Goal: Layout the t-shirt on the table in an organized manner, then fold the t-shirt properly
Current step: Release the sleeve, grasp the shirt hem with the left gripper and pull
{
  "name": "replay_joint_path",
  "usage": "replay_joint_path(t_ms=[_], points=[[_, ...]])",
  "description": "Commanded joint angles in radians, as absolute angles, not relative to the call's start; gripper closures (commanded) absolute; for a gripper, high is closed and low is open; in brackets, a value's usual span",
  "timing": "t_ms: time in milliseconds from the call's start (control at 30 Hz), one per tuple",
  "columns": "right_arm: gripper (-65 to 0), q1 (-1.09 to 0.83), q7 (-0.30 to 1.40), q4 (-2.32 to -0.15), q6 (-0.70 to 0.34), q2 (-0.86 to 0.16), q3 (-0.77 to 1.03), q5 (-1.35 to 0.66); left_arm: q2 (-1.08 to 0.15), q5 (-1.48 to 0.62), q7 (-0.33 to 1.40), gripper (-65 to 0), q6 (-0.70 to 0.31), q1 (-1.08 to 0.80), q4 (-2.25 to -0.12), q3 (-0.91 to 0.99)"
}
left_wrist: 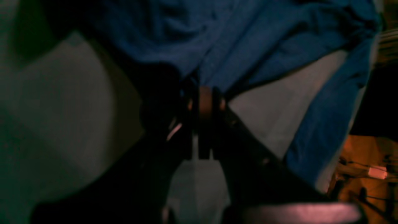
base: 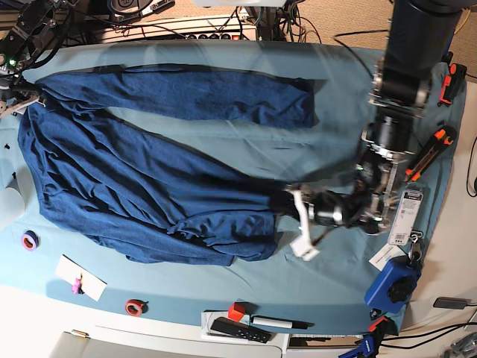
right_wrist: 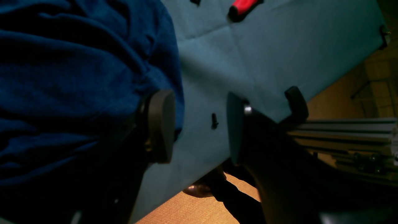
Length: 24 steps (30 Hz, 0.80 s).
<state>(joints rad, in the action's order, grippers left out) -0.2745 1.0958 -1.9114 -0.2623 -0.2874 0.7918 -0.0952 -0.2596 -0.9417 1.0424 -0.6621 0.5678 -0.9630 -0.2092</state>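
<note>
Both arms at t-shirt (base: 149, 171); left fingers (left_wrist: 205, 102) pinch it.

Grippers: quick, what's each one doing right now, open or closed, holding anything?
Left gripper: closed on the t-shirt.
Right gripper: open, holding nothing, at the t-shirt's edge.

t-shirt (base: 141, 179): one, dark blue, the only garment
desk (base: 335, 82): one, under teal cloth
arms in the base view: two, one at each side
end effectors: two, left end effector (base: 287, 201) and right end effector (right_wrist: 199, 127)
pads on the right end effector: two, set apart
tape rolls: two, purple roll (base: 30, 240) and red roll (base: 134, 306)
white card (base: 80, 277): one, near the front edge
red block (base: 236, 311): one
black remote (base: 238, 330): one
marker (base: 279, 323): one
blue clamp (base: 393, 284): one clearly seen
orange-handled tools: two, orange tool (base: 431, 153) and a second by the far corner
</note>
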Motion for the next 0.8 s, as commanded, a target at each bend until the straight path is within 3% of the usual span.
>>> replay_joint_path(t_ms=[0,200,433,767], points=[[-27.1,-0.271,1.077,-1.929,-0.258,-0.308,0.799,-0.09,-0.281,-0.989,1.043,0.0,-0.682,0.603,-0.98,-0.207],[-27.1,-0.271,1.077,-1.929,-0.258,-0.308,0.799,-0.09,-0.383,-1.143,1.148,0.0,-0.683,0.601,-0.98,-0.207],[-27.1,-0.271,1.076,-1.929,-0.258,-0.308,0.799,-0.09,-0.458,-1.48,1.396,0.0,-0.689,0.583,-0.98,-0.207],[-27.1,-0.271,1.075,-1.929,-0.258,-0.308,0.799,-0.09,-0.461,-1.484,1.396,0.0,-0.662,0.501,-0.998,-0.207]])
